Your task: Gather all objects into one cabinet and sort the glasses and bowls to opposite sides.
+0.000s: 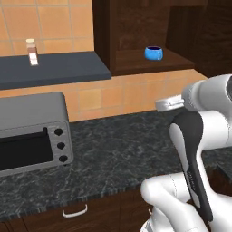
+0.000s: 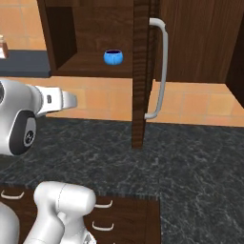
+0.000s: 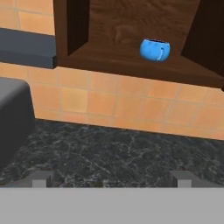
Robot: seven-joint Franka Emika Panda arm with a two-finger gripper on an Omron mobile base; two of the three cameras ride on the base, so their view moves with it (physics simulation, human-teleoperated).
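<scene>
One blue bowl (image 3: 155, 49) sits in the open cabinet (image 3: 127, 65).

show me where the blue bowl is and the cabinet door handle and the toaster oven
blue bowl (image 2: 113, 57), right base view, on its outer side wall.
cabinet door handle (image 2: 164, 71), right base view, on the middle of the bar.
toaster oven (image 1: 31, 108), left base view, on its top panel.

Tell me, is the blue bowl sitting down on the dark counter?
No, the blue bowl sits up on the shelf inside the open cabinet, well above the counter.
</scene>
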